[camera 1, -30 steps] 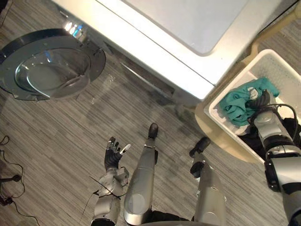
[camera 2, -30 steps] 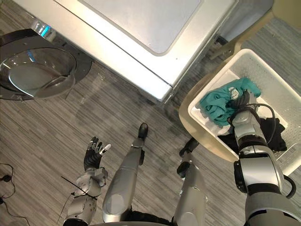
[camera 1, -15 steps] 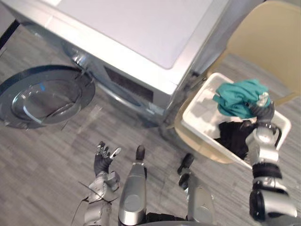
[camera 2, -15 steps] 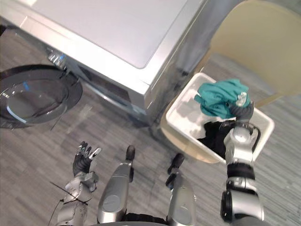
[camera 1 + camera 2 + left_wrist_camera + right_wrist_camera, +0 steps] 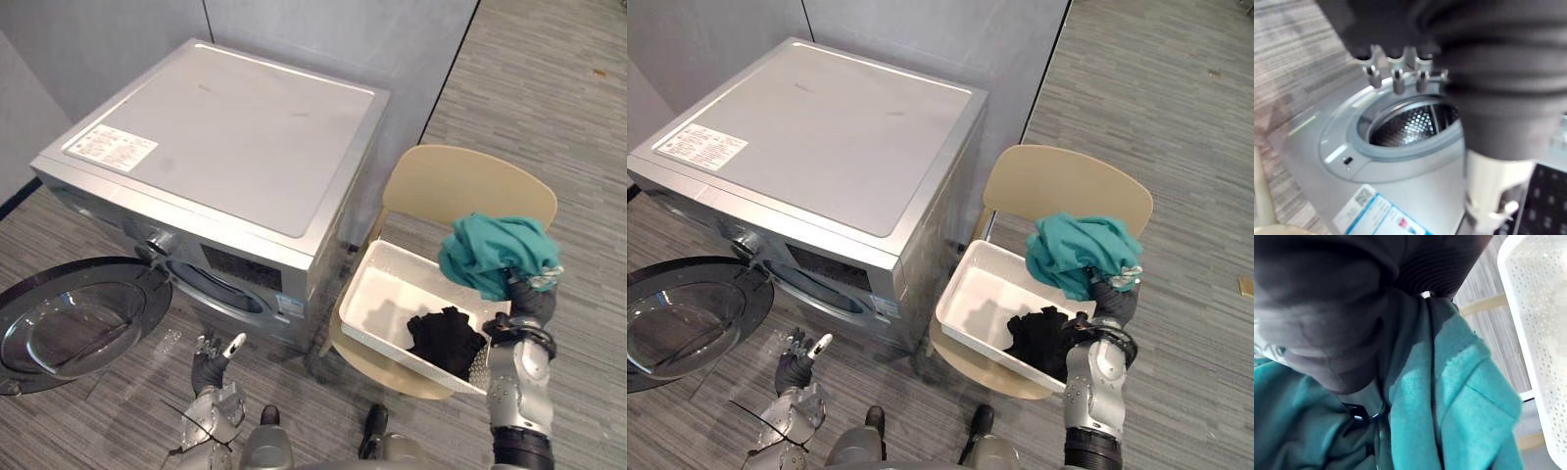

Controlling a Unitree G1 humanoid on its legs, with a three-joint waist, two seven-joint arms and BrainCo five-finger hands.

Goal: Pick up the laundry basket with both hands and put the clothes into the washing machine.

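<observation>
A white laundry basket (image 5: 380, 294) rests on a beige chair (image 5: 460, 186) to the right of the silver washing machine (image 5: 225, 147). Black clothes (image 5: 446, 338) lie in the basket. My right hand (image 5: 529, 297) is raised above the basket's right end, shut on a teal garment (image 5: 490, 250) that hangs bunched over it; the teal cloth (image 5: 1449, 396) wraps close round the hand in the right wrist view. My left hand (image 5: 211, 357) is low by the machine's front, open with nothing in it. The drum opening (image 5: 1410, 125) shows past its fingers (image 5: 1396, 73).
The machine's round glass door (image 5: 73, 323) stands swung open at the lower left, over the grey striped floor (image 5: 549, 108). A grey wall (image 5: 323, 29) runs behind the machine and chair.
The camera has tilted up, so the whole scene shifted. My right hand has lifted the teal garment out of the basket to above its rim. The left hand stays open.
</observation>
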